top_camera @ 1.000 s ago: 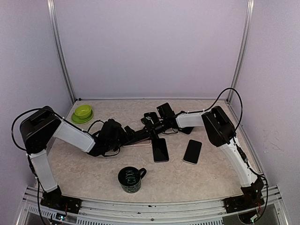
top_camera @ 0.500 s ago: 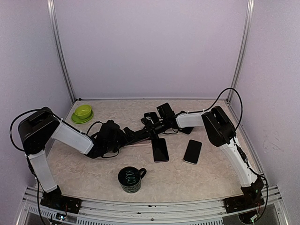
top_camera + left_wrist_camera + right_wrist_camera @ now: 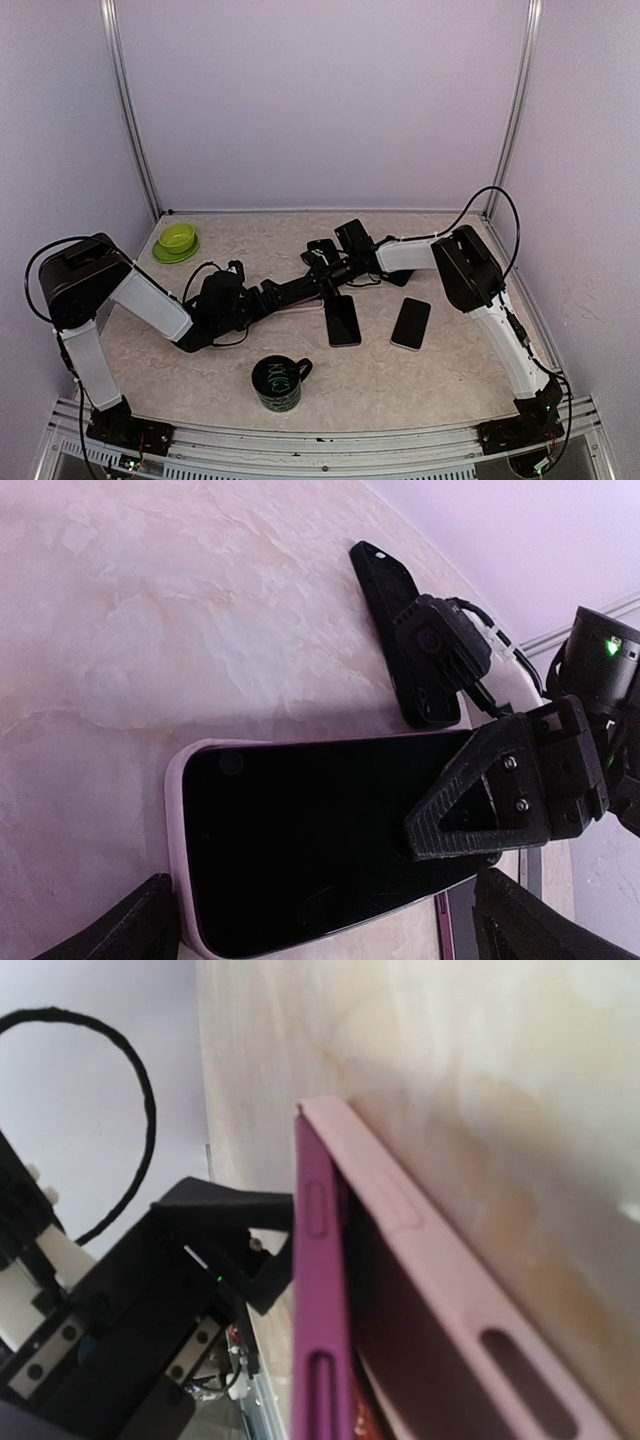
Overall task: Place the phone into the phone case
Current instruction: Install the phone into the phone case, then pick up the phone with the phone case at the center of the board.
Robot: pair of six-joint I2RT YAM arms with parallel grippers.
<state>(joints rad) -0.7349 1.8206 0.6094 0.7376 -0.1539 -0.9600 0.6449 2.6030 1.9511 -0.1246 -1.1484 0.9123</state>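
Observation:
The phone (image 3: 300,840), black screen up, is held tilted, only partly in a pale pink phone case (image 3: 176,810) on the table; in the top view it is a thin pink strip (image 3: 308,303) between the two arms. My right gripper (image 3: 440,825) is shut, and its black fingers grip the phone's right end. My left gripper (image 3: 330,925) is open, one finger on either side of the phone's near long edge, holding nothing. The right wrist view shows the pink case's side (image 3: 430,1280) very close up.
A black phone case (image 3: 405,640) lies beyond the phone. Two more dark phones (image 3: 342,318) (image 3: 411,322) lie to the right, one with a magenta edge (image 3: 320,1290). A dark mug (image 3: 280,382) stands near the front. A green bowl (image 3: 176,241) sits at the back left.
My left arm has turned a little beside the phone, its gripper still open. The right arm and the phone have not moved.

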